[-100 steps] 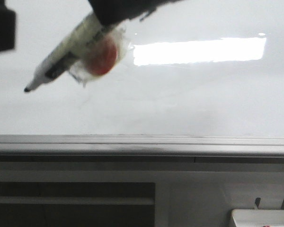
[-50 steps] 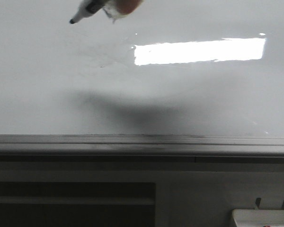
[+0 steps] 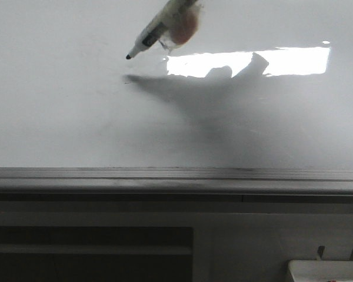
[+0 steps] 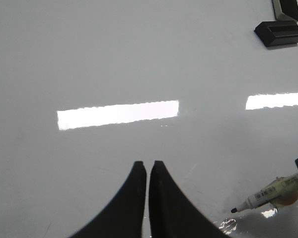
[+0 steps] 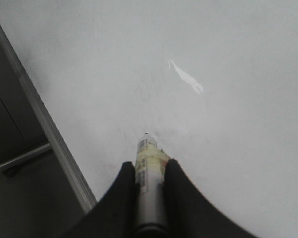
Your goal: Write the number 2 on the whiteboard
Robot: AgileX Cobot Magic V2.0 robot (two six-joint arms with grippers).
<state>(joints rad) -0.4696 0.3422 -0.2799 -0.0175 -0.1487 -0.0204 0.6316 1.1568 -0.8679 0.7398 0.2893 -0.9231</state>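
The whiteboard [image 3: 65, 117] fills the front view, glossy white, with a grey bottom rail [image 3: 176, 176]. The number 2 is not yet written; the board's surface shows no black line. A white marker [image 3: 156, 29] with an orange blob of tape comes in from the top edge, black tip pointing down-left. The tip stands a little apart from its shadow [image 3: 165, 88]. My right gripper [image 5: 149, 166] is shut on the marker [image 5: 148, 151], whose tip points at the board. My left gripper [image 4: 148, 164] is shut and empty over the board, with the marker [image 4: 270, 192] off to one side.
A bright rectangular glare [image 3: 282, 61] lies on the board's right half. Two black blocks [image 4: 279, 33] sit on the board far from the left gripper. A white smear [image 5: 186, 77] marks the board beyond the marker tip. A white tray [image 3: 326, 270] sits below the rail at right.
The marker rose from the left to the top edge, then came down and to the right. Its shadow on the board is now darker and lies close under the tip.
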